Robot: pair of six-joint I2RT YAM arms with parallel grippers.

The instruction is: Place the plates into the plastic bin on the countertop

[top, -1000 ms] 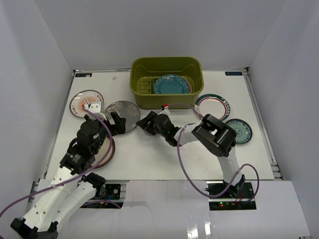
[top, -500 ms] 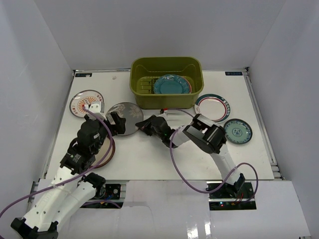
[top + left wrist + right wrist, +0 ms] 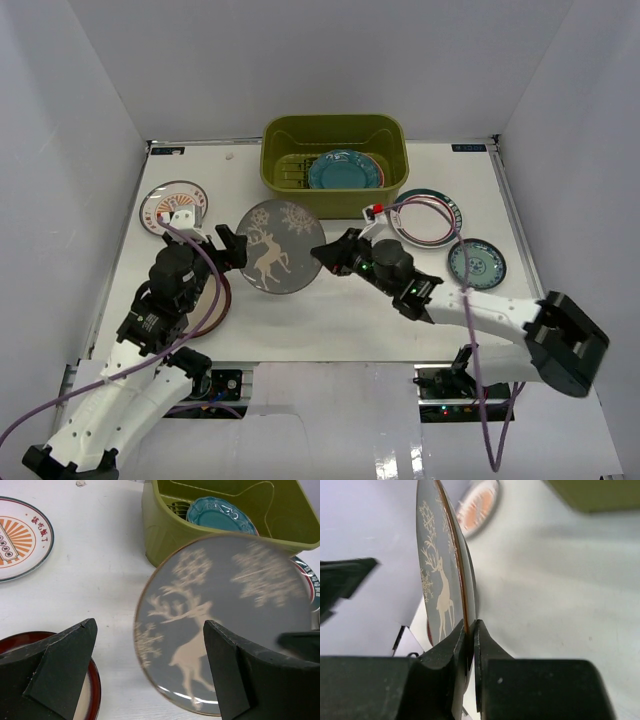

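Plates are the job, and the grey plate (image 3: 280,245) is the one in play. A second ago it lay flat on the desk (image 3: 330,310) between the two claws, with the right claw (image 3: 325,256) at its rim and not yet shut. Now that claw is pinched tight on the rim. The plate is up off the desk and steeply tilted, its deer face turned to the overhead camera. From the right wrist you see it almost edge-on, clamped between the fingers.

I judge the pick done. What remains for this plate is the carry over the near wall of the bin (image 3: 350,203), which sits just beyond the right claw, and then the release.

The left claw (image 3: 228,248) stands wide and holds nothing. The grey plate hangs just ahead of its fingers, on the side toward the right claw, and I see no contact.

The count comes to six plates in view:
- The grey plate is in the right claw.
- A teal plate (image 3: 345,170) is in the bin, beyond the right claw. Whether another lies under it I cannot tell.
- A ringed plate (image 3: 435,225) and a small teal plate (image 3: 477,264) are on the desk, off to the right claw's right.
- A sunburst plate (image 3: 172,208) is beyond the left claw, to its left.
- A red-rimmed plate (image 3: 95,690) is just beneath the left claw, partly hidden.

That leaves four plates on the desk. There are also one bin and two claws.
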